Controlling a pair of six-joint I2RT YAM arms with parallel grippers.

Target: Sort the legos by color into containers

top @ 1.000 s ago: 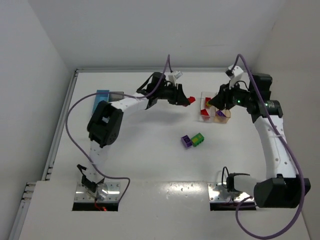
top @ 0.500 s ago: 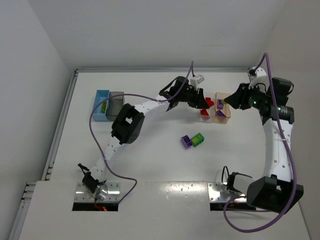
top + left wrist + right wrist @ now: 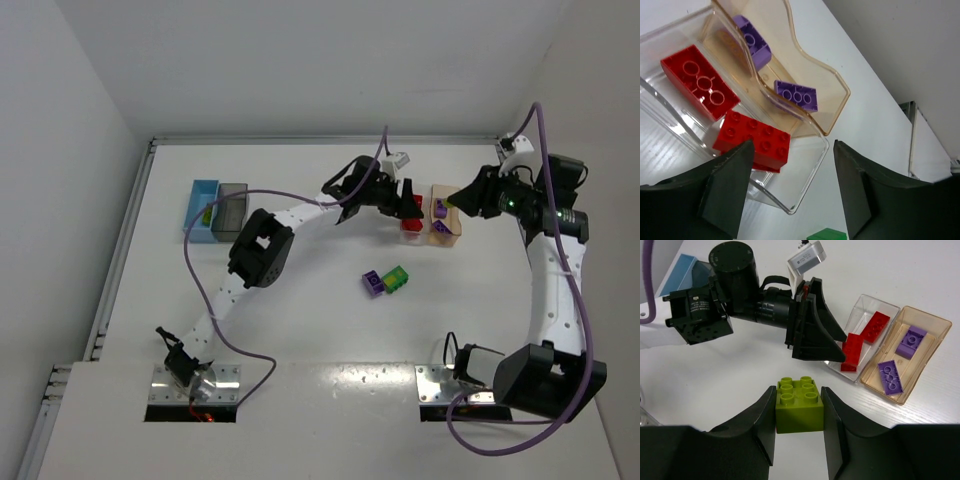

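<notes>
While left gripper gapes wide, right gripper pinches a green lego.

Far right: clear bin and tan bin touch wall to wall, no gap between. Left gripper hangs over the clear bin, jaws spread and empty, closing off its top. Two red bricks cover most of its floor, one end bare. Tan bin top open; two purple bricks lie flat, bare floor between them. Right gripper, full with a green brick, sits at the tan bin's right edge in the top view. Left arm bars the far middle. Purple-green clump mid-table, open table all round. Light blue bin and grey bin, touching, far left, well apart from both grippers.
</notes>
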